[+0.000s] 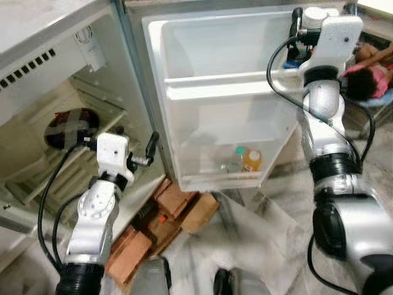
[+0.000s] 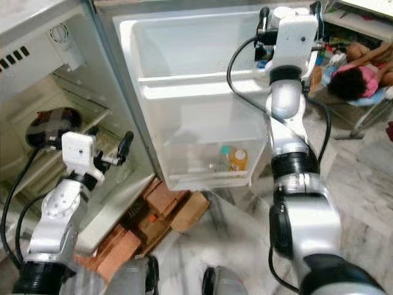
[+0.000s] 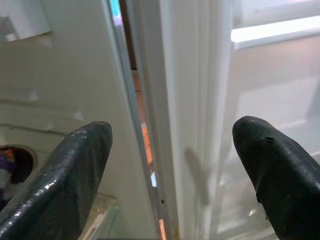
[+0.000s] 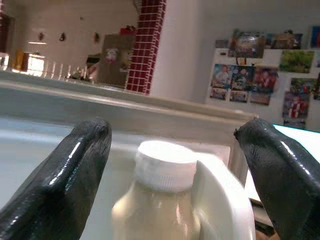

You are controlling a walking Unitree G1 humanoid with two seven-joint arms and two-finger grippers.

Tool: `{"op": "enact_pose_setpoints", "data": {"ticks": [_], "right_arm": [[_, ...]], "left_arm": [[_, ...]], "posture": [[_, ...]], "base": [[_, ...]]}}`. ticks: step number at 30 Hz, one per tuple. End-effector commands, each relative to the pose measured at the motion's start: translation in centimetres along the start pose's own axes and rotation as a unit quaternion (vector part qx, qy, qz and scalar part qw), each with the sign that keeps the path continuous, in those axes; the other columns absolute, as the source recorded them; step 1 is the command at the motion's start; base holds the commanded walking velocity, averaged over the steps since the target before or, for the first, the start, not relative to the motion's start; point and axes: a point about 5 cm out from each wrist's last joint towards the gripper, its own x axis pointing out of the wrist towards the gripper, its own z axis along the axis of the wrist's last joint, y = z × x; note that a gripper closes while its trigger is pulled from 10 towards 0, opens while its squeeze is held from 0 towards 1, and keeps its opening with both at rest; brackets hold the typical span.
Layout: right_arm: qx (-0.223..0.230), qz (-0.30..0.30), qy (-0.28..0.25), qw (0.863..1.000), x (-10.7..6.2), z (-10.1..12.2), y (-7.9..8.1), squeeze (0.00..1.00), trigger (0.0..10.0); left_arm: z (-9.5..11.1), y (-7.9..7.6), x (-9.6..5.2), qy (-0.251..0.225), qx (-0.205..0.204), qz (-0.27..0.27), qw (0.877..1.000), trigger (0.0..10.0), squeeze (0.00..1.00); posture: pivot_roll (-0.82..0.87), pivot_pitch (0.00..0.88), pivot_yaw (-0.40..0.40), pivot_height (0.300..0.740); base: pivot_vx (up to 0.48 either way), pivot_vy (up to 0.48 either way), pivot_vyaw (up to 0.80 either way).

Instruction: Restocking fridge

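— Stood before an open fridge [image 1: 73, 123] on a pale marble floor [image 1: 270, 209]; door [image 1: 215, 92] swung wide; two bottles [image 1: 244, 160] in its bottom shelf.

— Right tool [image 4: 175, 165]?

— Raised at the door's top edge; fingers [image 4: 65, 175] apart around a white-capped bottle [image 4: 160, 195].

— Left tool [image 3: 170, 170]?

— Spread wide, empty, beside the door's hinge edge.

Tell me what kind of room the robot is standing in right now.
Most likely a home kitchen. An open white fridge door holds small bottles in its lowest shelf, the white fridge interior lies beside it, and a white-capped pale bottle sits before the right gripper.
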Motion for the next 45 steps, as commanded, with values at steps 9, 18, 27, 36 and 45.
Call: {"op": "enact_pose_setpoints", "data": {"ticks": [9,18,27,36,45], "right_arm": [[0.048,0.033,0.018,0.998,-6.4,0.8,1.0,1.00,10.0],[0.042,0.047,0.109,0.992,-12.9,-1.0,1.1,0.00,10.0],[0.051,0.073,0.155,0.984,-14.7,-1.3,2.8,0.00,10.0],[0.046,0.092,0.159,0.982,-14.3,-1.2,3.3,0.00,10.0],[0.038,0.099,0.193,0.975,-14.7,-2.4,3.3,0.00,10.0]], "left_arm": [[-0.8,-0.2,-0.3,0.012,-0.005,0.037,0.999,10.0,0.00],[-1.5,-0.7,-0.3,0.028,0.001,0.057,0.998,10.0,0.00],[-1.3,-1.0,0.3,0.021,0.008,0.046,0.999,10.0,0.00],[-1.5,-1.5,0.4,0.021,0.008,0.038,0.999,10.0,0.00],[-1.7,-1.8,0.2,0.025,0.007,0.034,0.999,10.0,0.00]], "posture": [[0.06,0.065,-0.018,0.740],[0.02,0.073,-0.022,0.740],[0.02,0.075,-0.020,0.740],[0.01,0.079,-0.020,0.740],[0.02,0.080,-0.024,0.740]], "base": [[0.000,0.000,0.00],[0.000,0.000,0.00],[0.000,-0.341,0.00],[0.000,-0.394,0.00],[0.000,-0.394,0.00]]}}
